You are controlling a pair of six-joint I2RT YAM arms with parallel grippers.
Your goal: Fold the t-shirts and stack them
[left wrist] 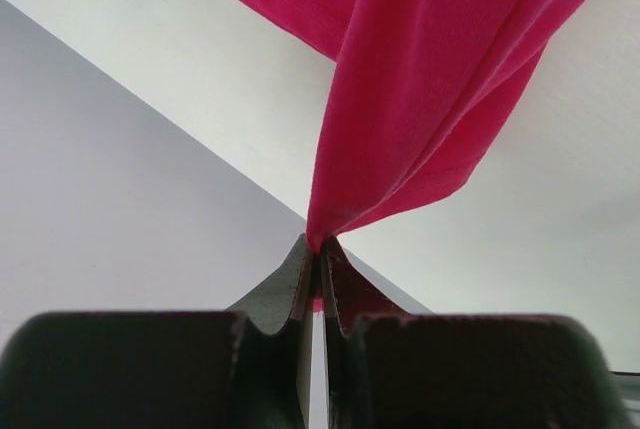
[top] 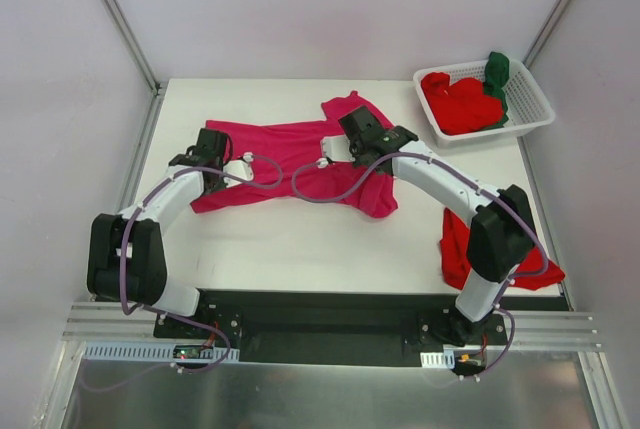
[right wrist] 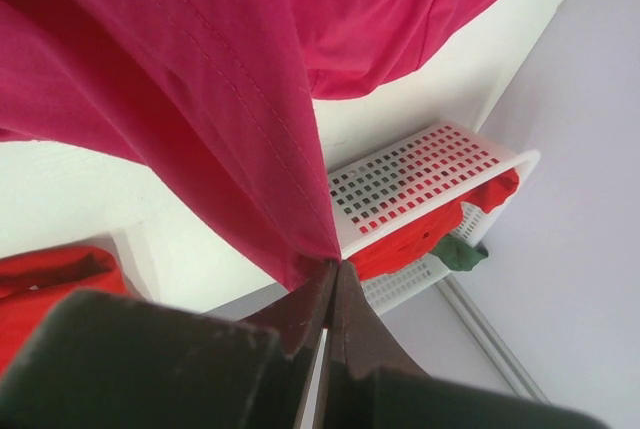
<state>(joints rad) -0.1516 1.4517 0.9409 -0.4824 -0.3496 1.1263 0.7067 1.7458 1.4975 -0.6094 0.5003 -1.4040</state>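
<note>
Left claw (left wrist: 318, 249) and right claw (right wrist: 335, 267) both grip the magenta-pink t-shirt (top: 290, 164).
Each claw is clamped shut on a pinch of its cloth, which is held up over the centre of the white worktop (top: 300, 249). A red t-shirt (top: 455, 249) hangs over the worktop edge at lower right. More red t-shirts (top: 462, 104) and a dark green t-shirt (top: 497, 74) sit in the white slotted basket (top: 530, 99) at upper right.

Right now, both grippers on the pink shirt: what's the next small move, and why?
Probably ease the left gripper and right gripper apart to pull the magenta t-shirt taut: each is shut on a pinch of it, and the cloth between them hangs off the table.
</note>
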